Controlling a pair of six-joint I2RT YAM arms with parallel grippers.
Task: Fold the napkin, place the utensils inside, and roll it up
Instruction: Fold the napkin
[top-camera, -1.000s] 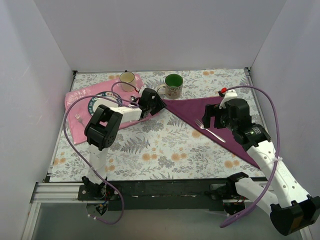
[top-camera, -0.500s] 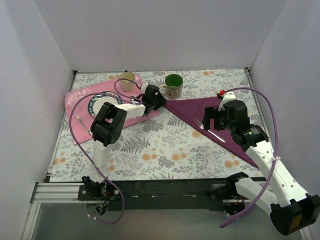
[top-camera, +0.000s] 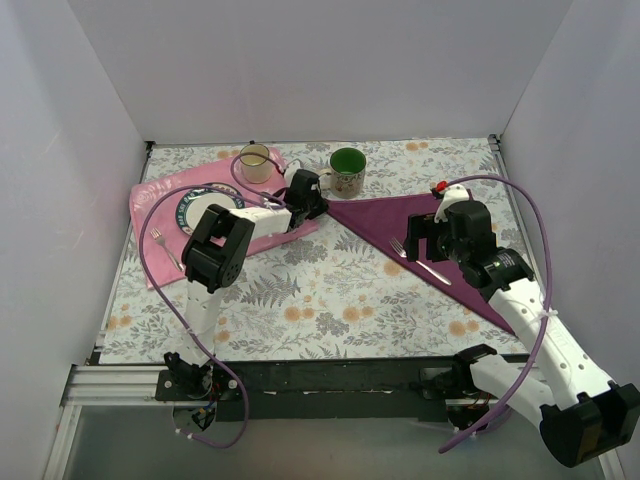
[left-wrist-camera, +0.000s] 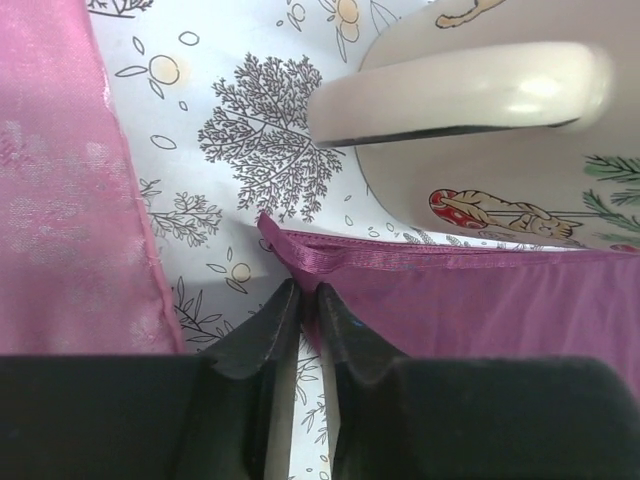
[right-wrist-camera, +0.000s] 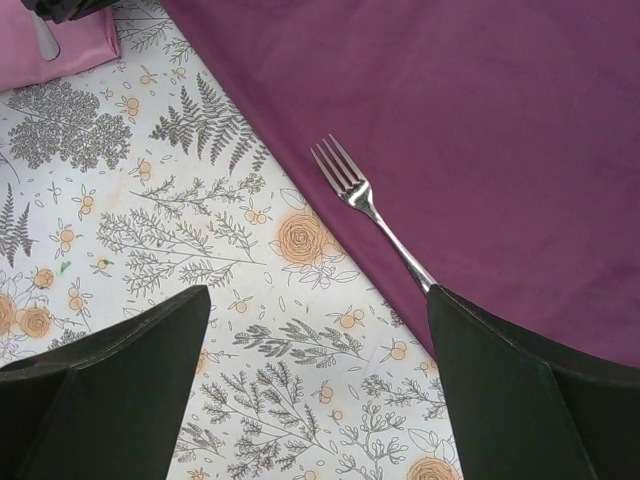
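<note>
On the right half of the table, seen from the top cam, lies the dark purple soft cloth napkin (top-camera: 470, 225). It looks like a big triangle. One long edge runs from the far middle of the table toward the near right corner. The left gripper (top-camera: 322, 200) is at the napkin's pointy far corner, just beside the white mug w/ a green inside (top-camera: 350, 184). The thin silver metal fork (top-camera: 420, 262) lies on that long edge. The right gripper (top-camera: 412, 245) hangs just over it. So the L arm is nearer the corner and the R arm is nearer the fork.

L wrist cam: the two black fingers (left-wrist-camera: 255, 340) are almost pressed together, w/ only a thin slit between. They pinch the stitched hem at the napkin corner. The rest of the cloth goes off to the right, so I think the fold has to go that way. The cloth looks smooth and a bit shiny. The light pink mat (left-wrist-camera: 60, 200) is on the other side.

R wrist cam: the fingers are spread wide and hold nothing. The fork lies between them along the napkin's edge, prongs toward the far left corner of the table.
</note>
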